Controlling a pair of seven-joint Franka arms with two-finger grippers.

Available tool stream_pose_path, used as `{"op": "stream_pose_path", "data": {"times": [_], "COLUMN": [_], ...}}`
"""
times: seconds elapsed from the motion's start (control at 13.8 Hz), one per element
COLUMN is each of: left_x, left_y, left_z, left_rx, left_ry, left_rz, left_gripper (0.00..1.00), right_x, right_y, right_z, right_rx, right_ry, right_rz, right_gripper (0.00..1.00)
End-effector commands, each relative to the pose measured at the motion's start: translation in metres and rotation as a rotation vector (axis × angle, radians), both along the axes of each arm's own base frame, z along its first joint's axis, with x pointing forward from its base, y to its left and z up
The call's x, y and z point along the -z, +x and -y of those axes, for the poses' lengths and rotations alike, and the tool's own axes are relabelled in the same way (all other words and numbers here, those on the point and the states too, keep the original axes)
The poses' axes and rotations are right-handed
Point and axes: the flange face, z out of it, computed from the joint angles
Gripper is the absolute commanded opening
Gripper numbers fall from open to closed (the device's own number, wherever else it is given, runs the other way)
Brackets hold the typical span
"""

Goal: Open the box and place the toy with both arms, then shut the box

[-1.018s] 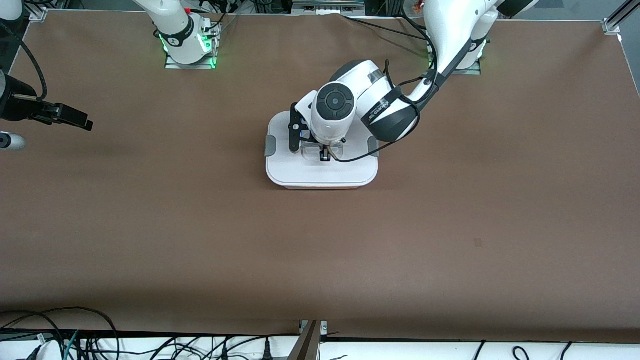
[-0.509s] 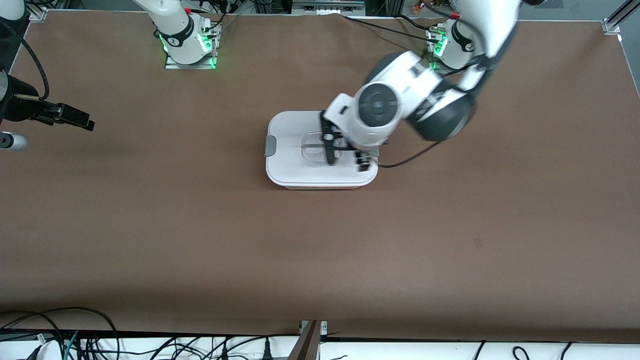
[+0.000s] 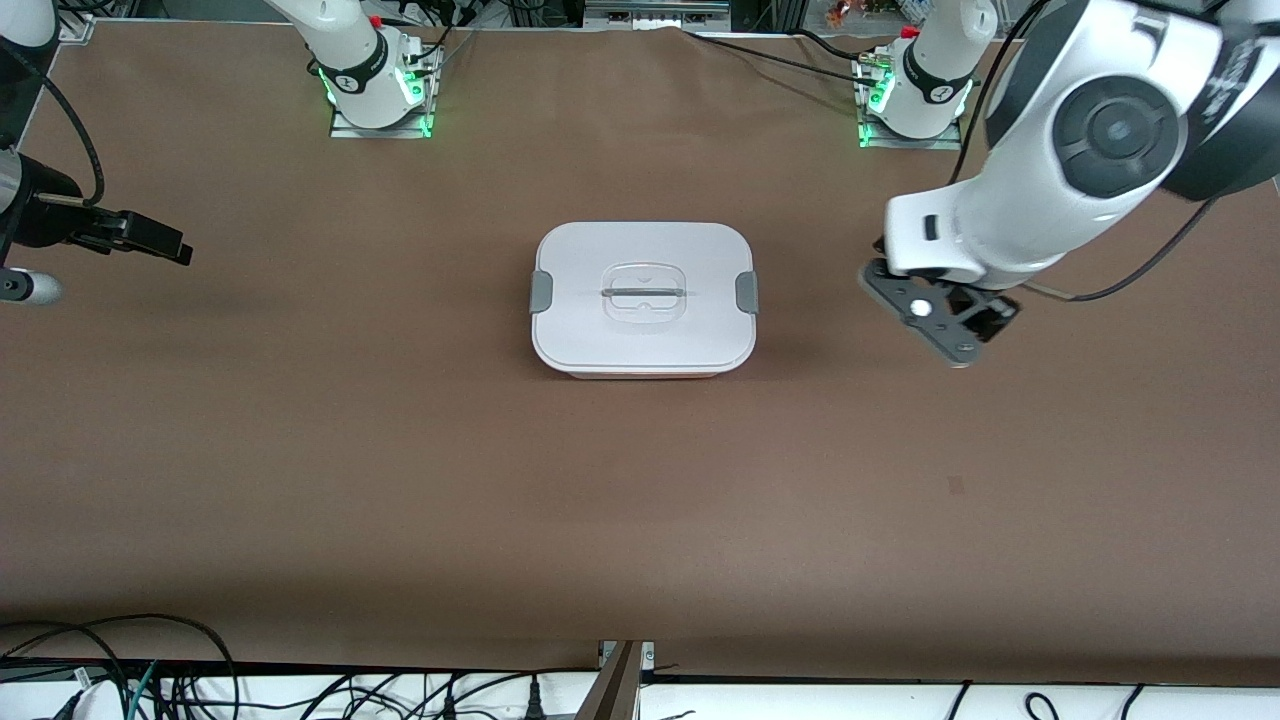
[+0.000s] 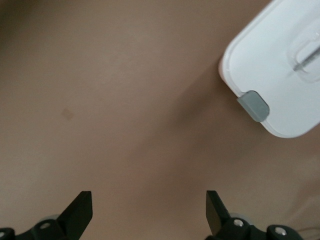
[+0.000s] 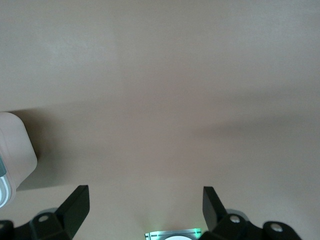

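Observation:
The box [image 3: 643, 297] stands at the middle of the table with its white lid on. A grey clip [image 3: 540, 291] shows at each end, and the recessed handle [image 3: 643, 292] is in the lid's centre. The toy is out of view. My left gripper [image 3: 945, 322] hangs open and empty over bare table, toward the left arm's end from the box. In the left wrist view the left gripper [image 4: 149, 210] is apart from a box corner [image 4: 280, 65] and one clip [image 4: 253, 105]. My right gripper [image 3: 150, 240] waits open at the right arm's end of the table, and in the right wrist view [image 5: 145, 207] it is empty.
The brown table [image 3: 400, 450] carries a small dark mark [image 3: 956, 485]. The arm bases [image 3: 380, 95] with green lights stand along the edge farthest from the front camera. Cables [image 3: 150, 680] lie past the nearest edge. A white rounded thing [image 5: 12, 150] shows at the right wrist view's edge.
My left gripper has lifted off the box's lid handle and swung away toward the left arm's end of the table. The box stays shut. The right arm has barely moved.

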Motion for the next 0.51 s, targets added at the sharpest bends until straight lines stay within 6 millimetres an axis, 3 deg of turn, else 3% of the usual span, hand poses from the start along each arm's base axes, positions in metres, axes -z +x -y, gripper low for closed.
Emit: {"op": "stream_pose_path", "data": {"times": [0.0,0.15,0.36,0.44], "left_x": [-0.023,-0.023,-0.033,-0.036], "left_y": [-0.002,-0.003,-0.039,-0.052], "left_z": [-0.031,-0.071,-0.136,-0.142], "left_rx": [-0.179,-0.332,-0.481,-0.514], "left_ry": [0.033,-0.038,-0.042,-0.043], "left_rz": [0.112,0.117,0.21,0.219], "left_gripper": [1.0,1.0,1.0,1.0], "right_x": [0.002,0.002,0.002,0.002], "right_y": [0.005,0.005,0.005,0.005], "right_z": [-0.013,-0.012,-0.012,-0.012], "right_rx": [-0.025,-0.025,-0.025,-0.025], "right_ry": [-0.008,-0.007,-0.005,-0.005], "right_rz": [0.004,0.004,0.004,0.004], "right_gripper": [1.0,1.0,1.0,1.0]}}
